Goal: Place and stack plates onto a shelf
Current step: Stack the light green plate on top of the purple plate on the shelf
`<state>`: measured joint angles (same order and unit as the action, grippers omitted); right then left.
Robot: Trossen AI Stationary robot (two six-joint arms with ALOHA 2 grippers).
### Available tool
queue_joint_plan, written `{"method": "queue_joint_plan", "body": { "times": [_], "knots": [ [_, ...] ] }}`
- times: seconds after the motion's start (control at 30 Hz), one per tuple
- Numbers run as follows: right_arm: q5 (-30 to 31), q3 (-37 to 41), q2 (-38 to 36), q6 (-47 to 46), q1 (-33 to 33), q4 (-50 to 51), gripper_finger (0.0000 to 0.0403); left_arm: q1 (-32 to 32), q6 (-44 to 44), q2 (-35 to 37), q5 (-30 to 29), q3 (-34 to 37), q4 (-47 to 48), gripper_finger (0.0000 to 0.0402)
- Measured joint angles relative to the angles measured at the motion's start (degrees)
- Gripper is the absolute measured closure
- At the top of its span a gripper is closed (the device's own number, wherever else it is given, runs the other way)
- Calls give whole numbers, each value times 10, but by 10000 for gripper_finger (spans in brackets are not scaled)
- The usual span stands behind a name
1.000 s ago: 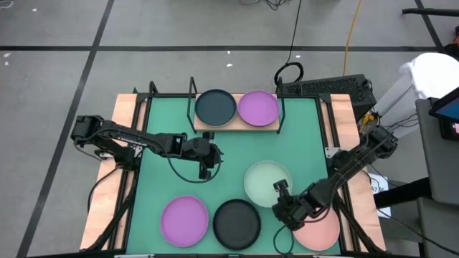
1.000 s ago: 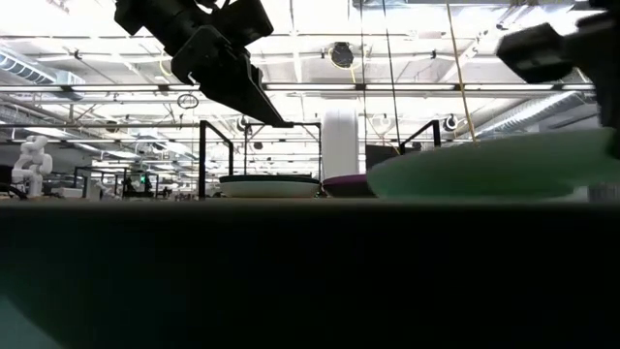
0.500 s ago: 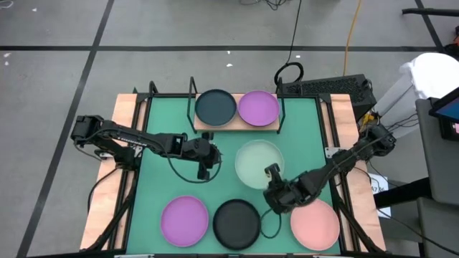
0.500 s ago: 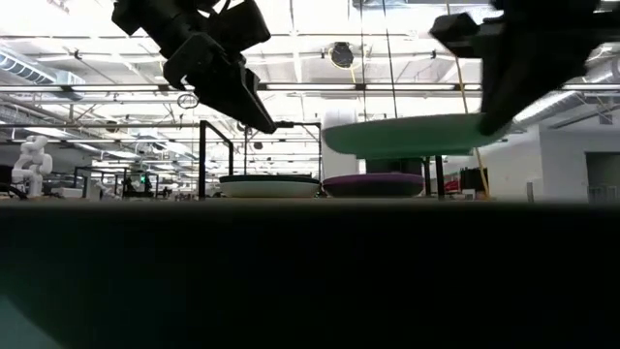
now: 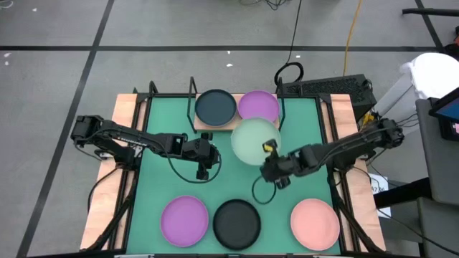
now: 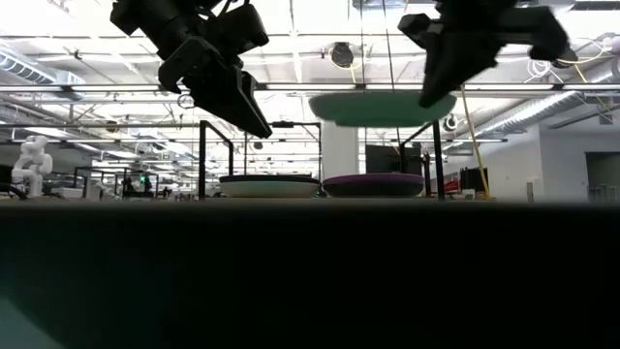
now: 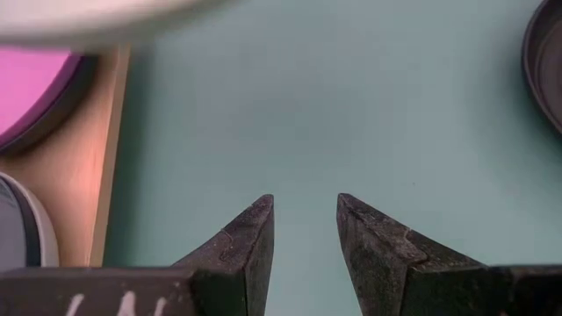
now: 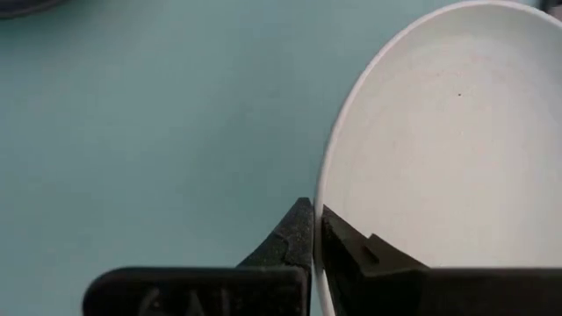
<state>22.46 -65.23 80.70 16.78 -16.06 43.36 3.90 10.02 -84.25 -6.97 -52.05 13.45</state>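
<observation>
The green worktop (image 5: 165, 179) is the biggest thing here. At its far edge sits the shelf (image 5: 237, 126), a small wood board with black wire posts. Two stacks of plates are on the shelf: a dark plate (image 5: 215, 107) on a pale one and, just beside it, a purple plate (image 5: 258, 104) on a dark one.

A mint plate (image 5: 254, 140) hangs in the air just in front of the shelf, partly over the purple plate. It is level, and higher than the plates on the shelf. The right tool (image 5: 271, 163) is pinched tight on the mint plate's rim, on the side away from the shelf.

Far from the shelf, near the front edge, lie three more plates in a row: purple (image 5: 184, 220), black (image 5: 237, 222) and pink (image 5: 315, 221).

The left tool (image 5: 204, 170) waits in front of the shelf, partly open, holding nothing.

The plate looks light, stiff and smooth. It could slip or tip, so a firm hold on the rim seems best.
</observation>
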Motion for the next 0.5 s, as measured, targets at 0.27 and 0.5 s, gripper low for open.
{"method": "queue_joint_plan", "body": {
  "times": [0.27,0.5],
  "knots": [
    [-2,0,-44,87,82,-57,403,0,1,0,0,0,-2,268],
    [-79,0,-40,131,170,-105,403,0,1,0,0,0,-3,268]
  ]
}}
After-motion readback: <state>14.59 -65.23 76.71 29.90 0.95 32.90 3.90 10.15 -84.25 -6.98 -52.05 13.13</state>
